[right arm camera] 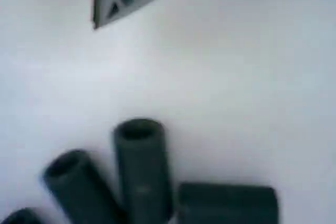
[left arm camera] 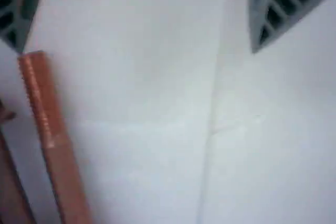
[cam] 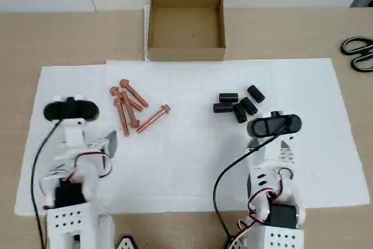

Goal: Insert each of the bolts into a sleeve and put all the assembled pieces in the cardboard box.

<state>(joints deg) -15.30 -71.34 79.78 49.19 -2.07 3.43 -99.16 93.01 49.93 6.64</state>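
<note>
Bolts (cam: 133, 108) heaped left, black sleeves (cam: 239, 104) right, cardboard box (cam: 186, 53) empty. Nothing assembled; first pick pending. Left gripper (left arm camera: 139, 45) wide beside bolt; right gripper (cam: 284, 144): spread, cannot tell. Next: straddle one bolt shank.

Cardboard box (cam: 186, 54): 1, at the far edge of the counter (cam: 58, 33). Copper bolts (cam: 133, 94): 5 by my count, approx. since they overlap in a loose pile, nearer than the box & to its left. Black sleeves (cam: 228, 97): 5, clustered nearer than the box, to its right. White paper sheet (cam: 186, 161): 1, in front of the box. Scissors (cam: 358, 52): 1 pr, far right of the box. Arms (cam: 73, 144): 2.
</note>
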